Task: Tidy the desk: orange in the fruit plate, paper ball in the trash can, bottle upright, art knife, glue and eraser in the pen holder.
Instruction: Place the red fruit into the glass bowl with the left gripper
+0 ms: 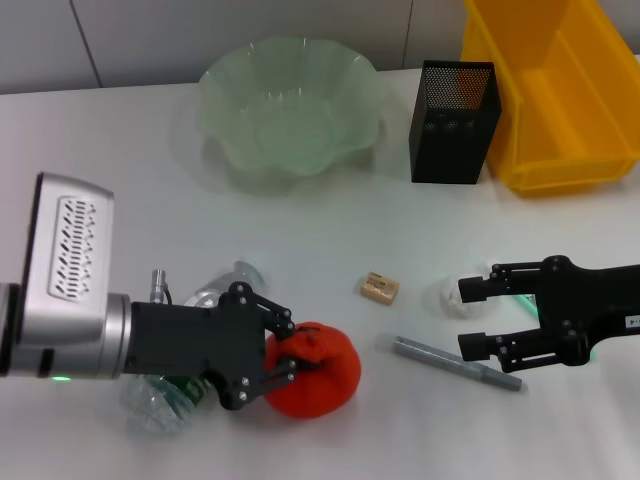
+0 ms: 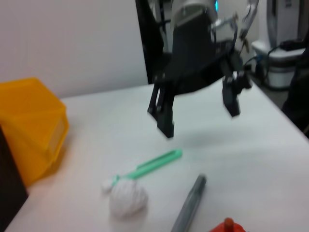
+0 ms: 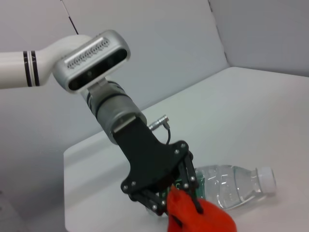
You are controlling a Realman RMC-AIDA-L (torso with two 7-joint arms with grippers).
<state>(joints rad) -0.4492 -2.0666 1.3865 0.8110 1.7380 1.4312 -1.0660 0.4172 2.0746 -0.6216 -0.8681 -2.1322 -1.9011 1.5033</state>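
I am watching the tidy-up barely getting under way, taking the orange as my landmark: just left of it, the left gripper is pinching the fruit's near side, fingers closed down on it while it is resting on the desk, and behind that arm the bottle is lying on its side, not yet stood up. Far beyond the orange, the fruit plate is sitting with nothing in it, so the fruit is still waiting for its trip. Right of the orange, the eraser and the grey marker pen are lying loose, the paper ball farther right again, with a green stick, perhaps the art knife, beside it. The right gripper is hovering there, jaws spread wide and holding nothing. Well beyond, the black pen holder and the yellow trash can are showing none of those items inside, as far as I can judge.
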